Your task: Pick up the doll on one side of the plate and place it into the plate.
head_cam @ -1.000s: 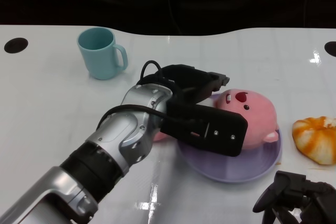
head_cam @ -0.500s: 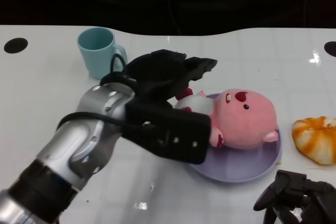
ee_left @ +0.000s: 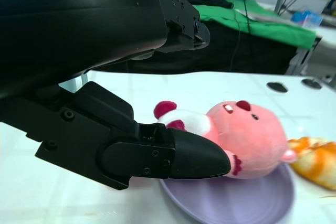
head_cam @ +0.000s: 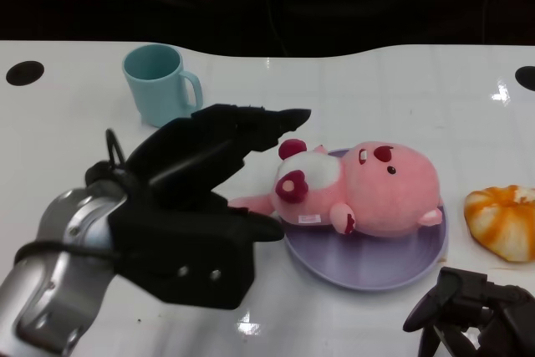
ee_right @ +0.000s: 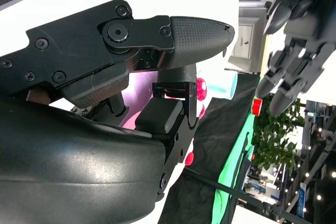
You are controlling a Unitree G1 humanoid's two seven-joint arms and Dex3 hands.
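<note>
Black, hard-shelled and matte, the left robot hand (head_cam: 209, 198) is seen at 8 o'clock from the plate (head_cam: 376, 269), with its fingers (head_cam: 251, 127) spread apart and nothing held between them. The upper fingers reach toward the doll (head_cam: 368, 194) without touching it, while the thumb tip (head_cam: 259, 225) lies close to the doll's near leg at the plate's rim; contact there cannot be told. In the left wrist view the same robot hand (ee_left: 157, 93) shows a wide gap between the upper fingers (ee_left: 178, 22) and the rounded lower fingertip (ee_left: 194, 156), with the doll (ee_left: 236, 135) visible beyond. The right robot hand (head_cam: 472, 311) sits low at 5 o'clock from the plate, its black fingers curled downward; nothing is gripped, as far as can be seen.

The doll is a soft pink plush animal with a rounded head, dark red nose and pink ear, a white fluffy patch on the belly and dark red paw pads. It lies on its side in the plate, head toward 3 o'clock.

The plate is smooth, round, shallow and lavender. A teal mug (head_cam: 161, 85) with a handle stands at 10 o'clock, well apart. An orange and white bun-shaped item (head_cam: 504, 221) lies at 3 o'clock, near the plate. The table (head_cam: 75, 140) is glossy white.
</note>
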